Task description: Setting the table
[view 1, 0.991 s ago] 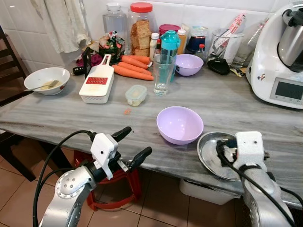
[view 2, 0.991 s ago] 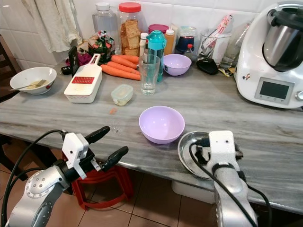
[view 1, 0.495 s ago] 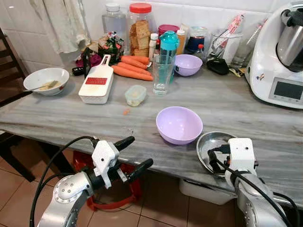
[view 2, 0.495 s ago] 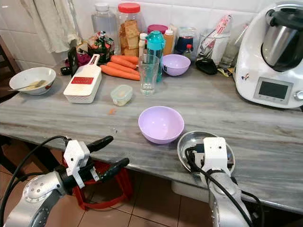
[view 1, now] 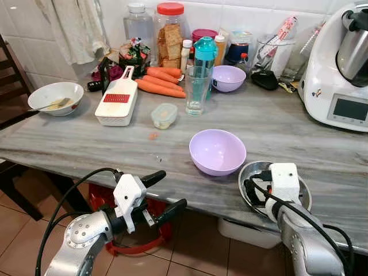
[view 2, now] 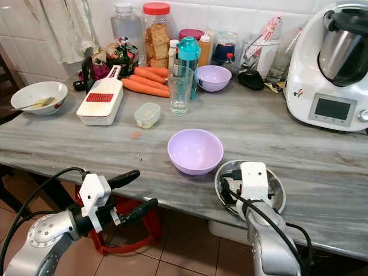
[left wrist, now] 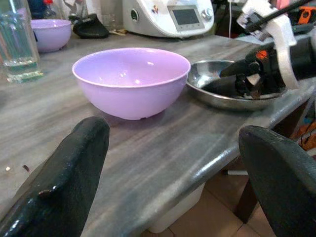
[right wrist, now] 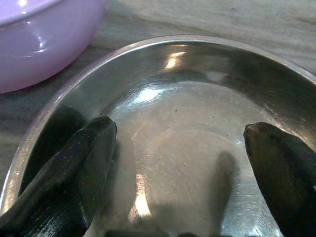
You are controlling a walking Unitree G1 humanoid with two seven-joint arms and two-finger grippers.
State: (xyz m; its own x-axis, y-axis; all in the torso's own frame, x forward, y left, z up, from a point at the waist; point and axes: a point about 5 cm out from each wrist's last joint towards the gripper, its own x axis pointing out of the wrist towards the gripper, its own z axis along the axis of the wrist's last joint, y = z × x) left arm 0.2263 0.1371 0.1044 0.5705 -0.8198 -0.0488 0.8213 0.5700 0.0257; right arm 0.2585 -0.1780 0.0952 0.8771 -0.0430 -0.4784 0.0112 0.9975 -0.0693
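Jaws of both grippers are seen spread apart, nothing clamped. The right gripper (right wrist: 180, 163) is held over the steel plate (view 2: 278, 185), its two black fingers (right wrist: 64, 173) spread wide above the plate's shiny inside; whether the tips touch the metal cannot be told. The plate is set at the near edge of the grey marbled counter (view 1: 69, 138), just beside the purple bowl (view 1: 217, 151), on the bowl's right. The bowl is upright and looks empty.

The left gripper (view 1: 163, 191) is held a little above and in front of the counter edge, well left of the bowl, fingers pointed toward the bowl and plate. In the left wrist view the bowl (left wrist: 131, 79) and plate (left wrist: 217, 81) are seen side by side, with the right arm's fingers over the plate.

Farther back on the counter a drinking glass (view 1: 198, 91) is stood in front of a teal bottle (view 1: 206, 54). A second purple bowl (view 1: 229, 78) is placed near the wall. Carrots (view 1: 162, 85) are laid beside a white grater (view 1: 118, 102), and a small lidded tub (view 1: 165, 115) is set near the grater. A white bowl with a spoon (view 1: 56, 98) is seen at the far left. A white kitchen machine (view 1: 339, 69) is stood at the right end. A red stool (view 1: 135, 230) is visible under the counter.
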